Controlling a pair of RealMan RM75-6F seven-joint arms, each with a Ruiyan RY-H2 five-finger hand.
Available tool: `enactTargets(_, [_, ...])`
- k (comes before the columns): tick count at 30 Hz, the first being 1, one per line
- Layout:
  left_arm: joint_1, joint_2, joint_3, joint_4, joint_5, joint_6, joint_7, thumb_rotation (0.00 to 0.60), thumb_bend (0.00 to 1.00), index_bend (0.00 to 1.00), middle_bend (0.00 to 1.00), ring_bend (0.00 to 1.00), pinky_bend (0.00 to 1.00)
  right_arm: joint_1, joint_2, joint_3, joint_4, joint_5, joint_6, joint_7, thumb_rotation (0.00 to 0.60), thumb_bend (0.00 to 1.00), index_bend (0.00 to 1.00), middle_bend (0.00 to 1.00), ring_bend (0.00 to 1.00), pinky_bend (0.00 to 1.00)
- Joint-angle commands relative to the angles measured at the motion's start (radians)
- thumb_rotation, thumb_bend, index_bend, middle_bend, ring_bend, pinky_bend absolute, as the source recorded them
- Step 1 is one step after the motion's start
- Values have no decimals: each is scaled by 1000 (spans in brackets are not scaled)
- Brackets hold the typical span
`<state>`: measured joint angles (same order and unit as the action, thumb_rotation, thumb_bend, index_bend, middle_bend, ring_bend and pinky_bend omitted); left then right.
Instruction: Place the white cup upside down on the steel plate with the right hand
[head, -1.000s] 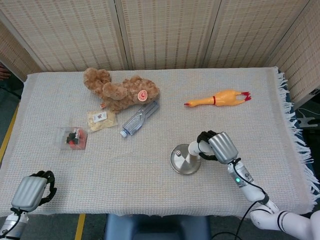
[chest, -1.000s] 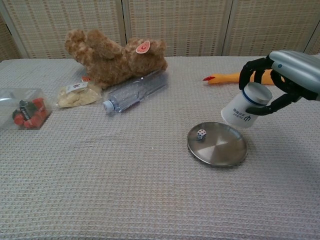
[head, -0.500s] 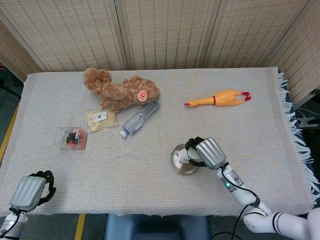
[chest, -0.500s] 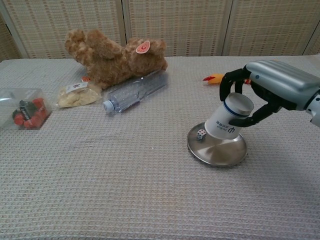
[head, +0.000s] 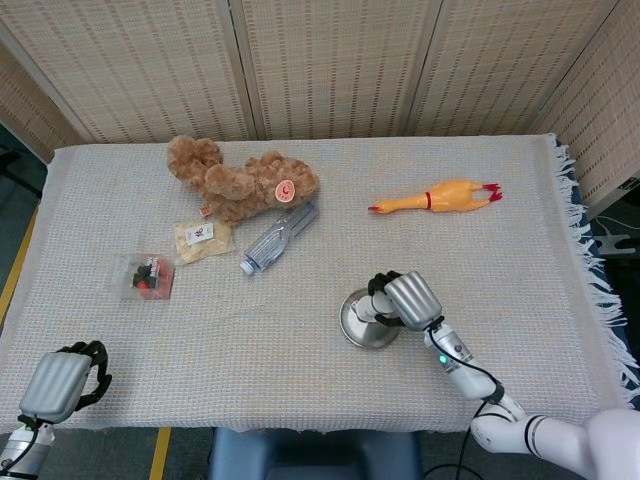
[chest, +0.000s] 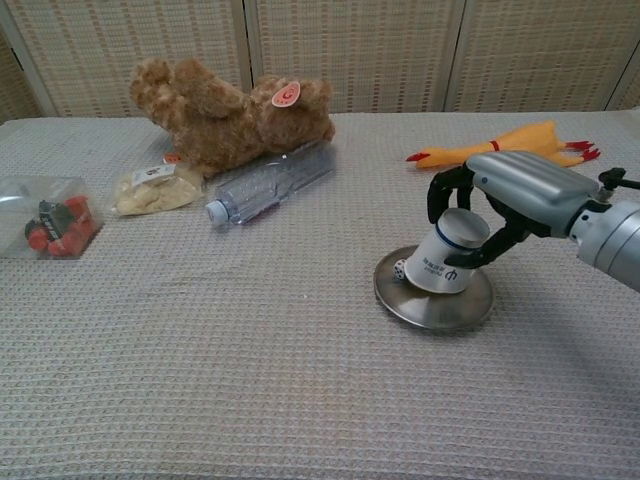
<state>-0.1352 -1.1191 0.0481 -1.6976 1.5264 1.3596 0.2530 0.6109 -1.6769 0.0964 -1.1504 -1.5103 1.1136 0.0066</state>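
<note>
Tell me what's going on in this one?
The right hand grips the white cup, turned upside down, and has it on or just above the steel plate, slightly tilted; whether the rim sits flat cannot be told. A small die lies on the plate beside the cup. The left hand sits at the table's near edge, fingers curled, holding nothing. The cup is not yet released.

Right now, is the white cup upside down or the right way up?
Upside down, tilted: the white cup has its base up in the right hand and its mouth on the steel plate.
</note>
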Motion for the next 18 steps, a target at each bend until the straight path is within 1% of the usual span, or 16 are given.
enactTargets(1, [0, 0, 0, 1, 1, 1, -1, 600, 365, 267, 409, 403, 558, 7, -16, 1, 21, 11, -19, 9, 600, 172, 627, 539, 494, 802])
enactTargets(7, [-1, 0, 0, 2, 1, -3, 0, 600, 365, 267, 409, 403, 559, 19, -33, 2, 41, 25, -52, 42, 600, 172, 627, 539, 494, 802])
enactTargets(13, [0, -1, 1, 2, 4, 1, -1, 600, 365, 267, 409, 404, 558, 28, -25, -7, 14, 30, -87, 95, 600, 172, 627, 539, 494, 802])
enactTargets(18, [0, 0, 1, 2, 5, 2, -1, 600, 366, 267, 409, 404, 558, 26, -19, -6, 0, 30, -82, 102, 600, 172, 627, 539, 494, 802])
